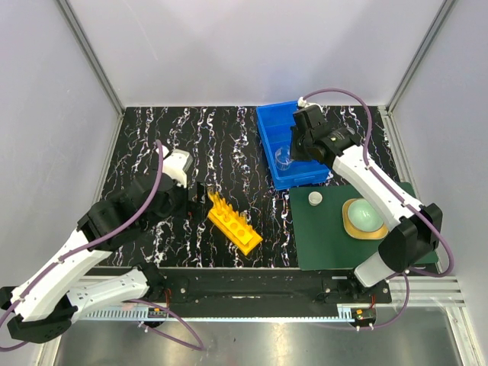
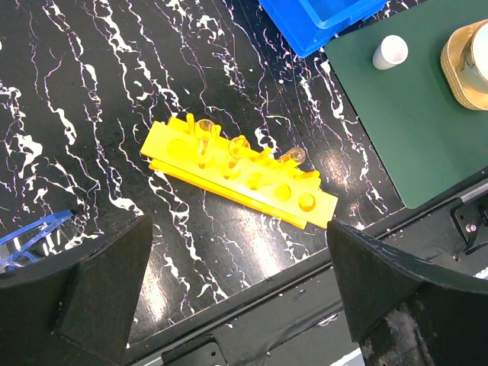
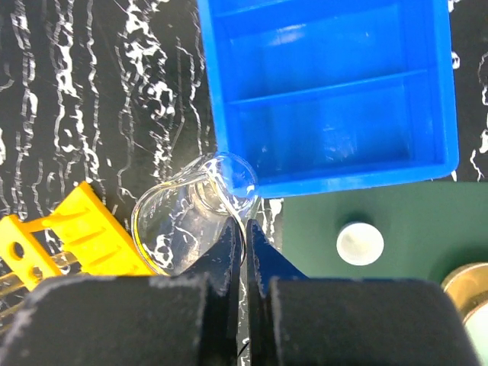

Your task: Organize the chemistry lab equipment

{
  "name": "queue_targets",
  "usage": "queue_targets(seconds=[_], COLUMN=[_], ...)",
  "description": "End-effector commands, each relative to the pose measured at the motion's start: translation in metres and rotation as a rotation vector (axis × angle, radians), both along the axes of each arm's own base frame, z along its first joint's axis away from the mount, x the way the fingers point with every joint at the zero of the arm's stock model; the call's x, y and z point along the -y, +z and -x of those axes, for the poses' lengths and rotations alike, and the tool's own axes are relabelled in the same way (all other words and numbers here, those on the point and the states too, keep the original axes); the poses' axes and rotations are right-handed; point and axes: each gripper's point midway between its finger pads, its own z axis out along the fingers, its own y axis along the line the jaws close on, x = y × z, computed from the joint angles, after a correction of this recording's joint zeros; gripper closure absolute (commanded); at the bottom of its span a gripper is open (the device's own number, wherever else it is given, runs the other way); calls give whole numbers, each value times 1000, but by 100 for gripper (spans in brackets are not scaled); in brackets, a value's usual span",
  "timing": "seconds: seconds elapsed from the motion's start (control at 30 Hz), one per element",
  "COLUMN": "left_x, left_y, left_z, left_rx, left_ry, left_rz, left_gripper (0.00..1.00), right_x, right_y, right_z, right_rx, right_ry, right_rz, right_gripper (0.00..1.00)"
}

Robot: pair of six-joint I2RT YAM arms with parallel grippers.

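My right hand (image 3: 244, 229) was pinched tight on the rim of a small clear glass beaker (image 3: 179, 225), holding it at the near corner of the blue divided plastic bin (image 3: 335, 85). My left hand (image 2: 238, 225) hung wide open above the yellow plastic rack (image 2: 252, 183) on the black marbled tabletop (image 2: 91, 91), with glass tubes (image 2: 204, 131) standing in its holes; the small white round piece (image 2: 390, 52) sat on the dark green mat (image 2: 412, 137)

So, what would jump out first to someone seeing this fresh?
The right gripper pinches a clear glass beaker by its rim at the near corner of the blue bin. Next comes the yellow rack mid-table, with a few clear tubes in it. The left gripper is open above it.
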Motion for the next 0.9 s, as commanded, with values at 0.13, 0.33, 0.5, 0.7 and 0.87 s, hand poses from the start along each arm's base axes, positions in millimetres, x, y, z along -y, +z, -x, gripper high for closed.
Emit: queue_targets(seconds=[0.13, 0.33, 0.5, 0.7, 0.87], left_x=[1, 1, 1, -2, -3], left_y=[25, 22, 19, 17, 15], left_z=[-3, -3, -3, -4, -5], left_rx=[55, 50, 47, 51, 52], left_ry=[14, 14, 14, 23, 31], left_rz=[69, 66, 58, 49, 41], left_gripper=[1, 1, 1, 1, 1], right_x=[33, 37, 34, 24, 19], right_y=[-6, -29, -41, -61, -76], right_z=[-3, -15, -29, -42, -46], right_rx=[25, -28, -54, -102, -128], right_ry=[-66, -67, -60, -36, -20], right_rz=[40, 25, 10, 6, 4], right_gripper=[100, 100, 100, 100, 100])
